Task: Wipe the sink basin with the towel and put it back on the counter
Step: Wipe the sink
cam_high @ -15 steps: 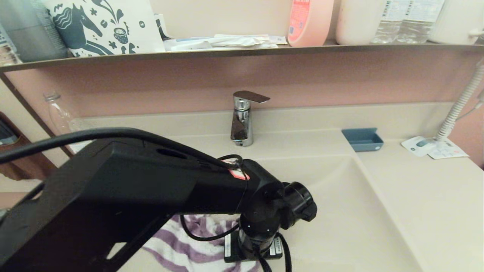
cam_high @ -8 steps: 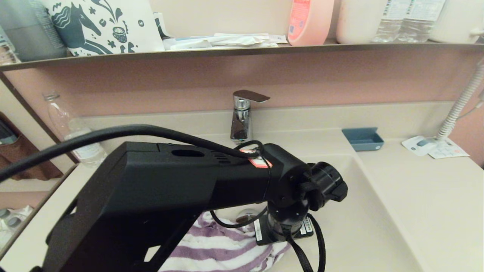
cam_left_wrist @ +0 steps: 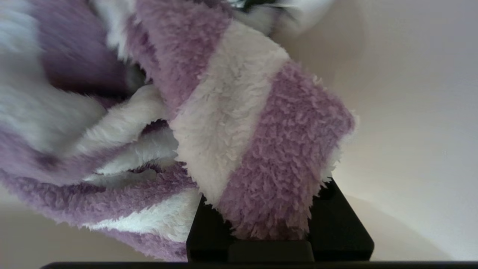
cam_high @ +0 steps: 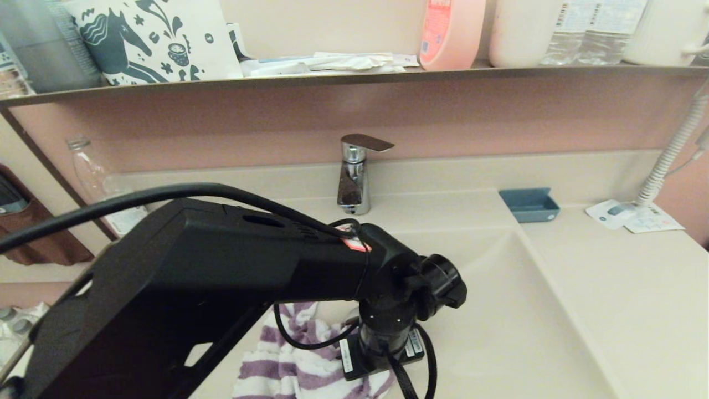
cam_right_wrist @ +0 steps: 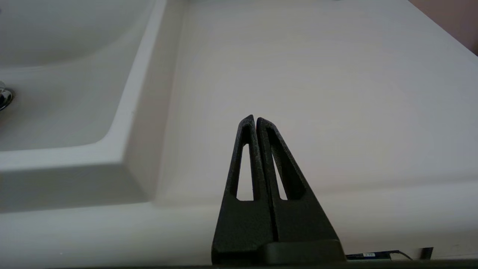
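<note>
A purple-and-white striped towel lies bunched on the floor of the cream sink basin, near its front. My left gripper is shut on the towel, with purple fleece filling the space between its black fingers. In the head view the left arm reaches over the basin and hides the gripper. The chrome tap stands behind it. My right gripper is shut and empty, hovering over the counter near its front edge, right of the basin. It is outside the head view.
A blue tray sits at the basin's back right corner. Paper cards and a coiled hose are at the counter's far right. A clear bottle stands at the back left. The upper shelf carries bottles and a bag.
The left arm swung right and towards the tap with the towel, then came back left and towards the front. The towel was dragged across the basin floor with it.
</note>
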